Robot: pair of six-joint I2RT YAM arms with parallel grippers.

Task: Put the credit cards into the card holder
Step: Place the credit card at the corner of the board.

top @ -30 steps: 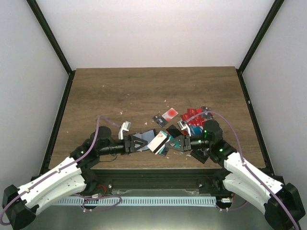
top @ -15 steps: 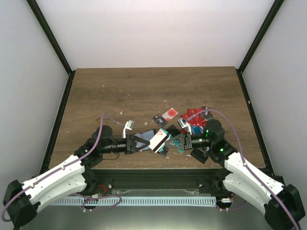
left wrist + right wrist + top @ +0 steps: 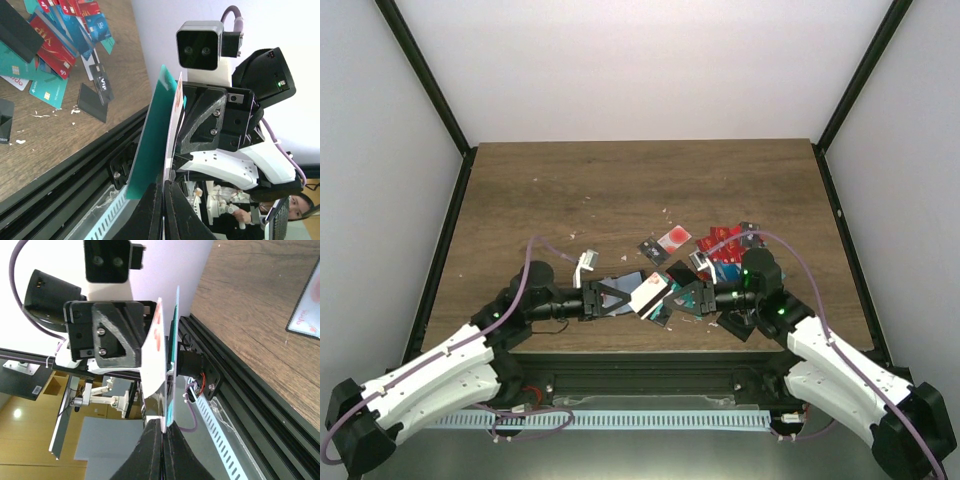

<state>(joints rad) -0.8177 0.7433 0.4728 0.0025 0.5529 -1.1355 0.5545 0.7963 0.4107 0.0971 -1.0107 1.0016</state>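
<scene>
Two credit cards [image 3: 650, 293], white against teal, hang well above the tabletop [image 3: 620, 190]; left pincer [image 3: 164, 192] and right pincer [image 3: 162, 429] both clamp the white one tight, likely passing it across.

We see one teal card [image 3: 149, 137], one white card [image 3: 152, 352] marked red, loose cards [image 3: 50, 47] in red, teal, blue and black, and a brown wood-grain table [image 3: 620, 190].

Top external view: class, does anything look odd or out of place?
Yes. The left end effector and right end effector both clamp the same white card together in mid-air.
</scene>
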